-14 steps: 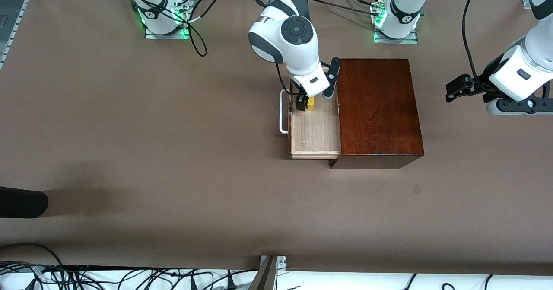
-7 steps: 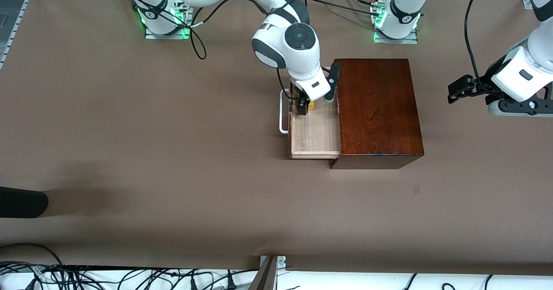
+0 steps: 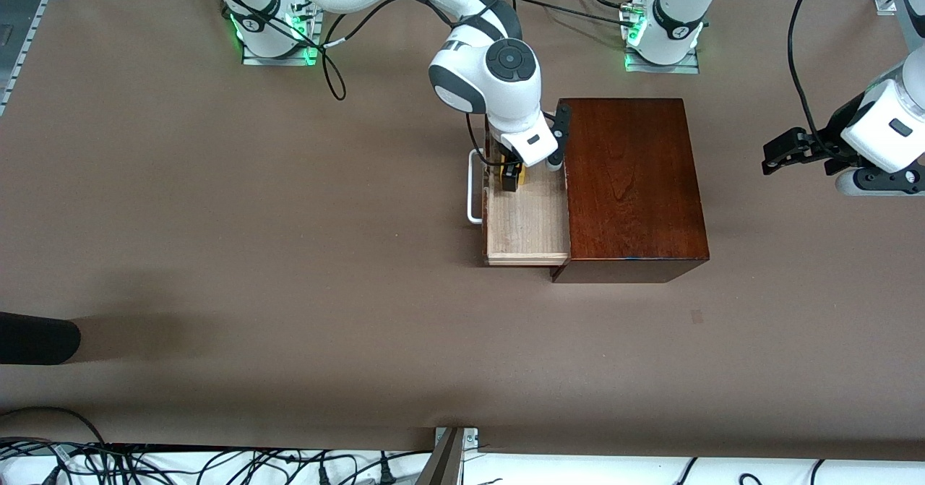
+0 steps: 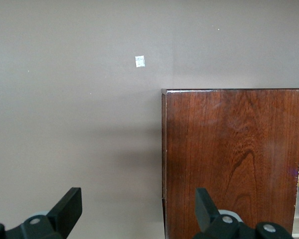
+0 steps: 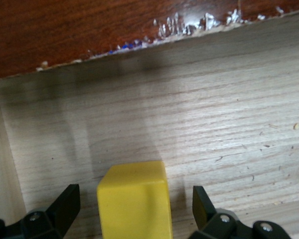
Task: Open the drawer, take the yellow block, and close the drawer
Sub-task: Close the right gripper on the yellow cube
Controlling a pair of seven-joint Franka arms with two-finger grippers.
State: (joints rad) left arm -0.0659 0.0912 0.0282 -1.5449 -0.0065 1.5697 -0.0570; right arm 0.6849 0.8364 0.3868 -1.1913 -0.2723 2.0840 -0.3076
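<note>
Right wrist view cuts off the yellow block (image 5: 134, 201) between the seemingly untouching spread right tool (image 5: 134, 209).

I see the pale-wood drawer tray (image 3: 527, 225) pulled out of the glossy dark-brown wooden box (image 3: 632, 181) toward the right arm's end. The small yellow cube (image 5: 134, 205) sits in it, at its end farther from the front camera.
</note>
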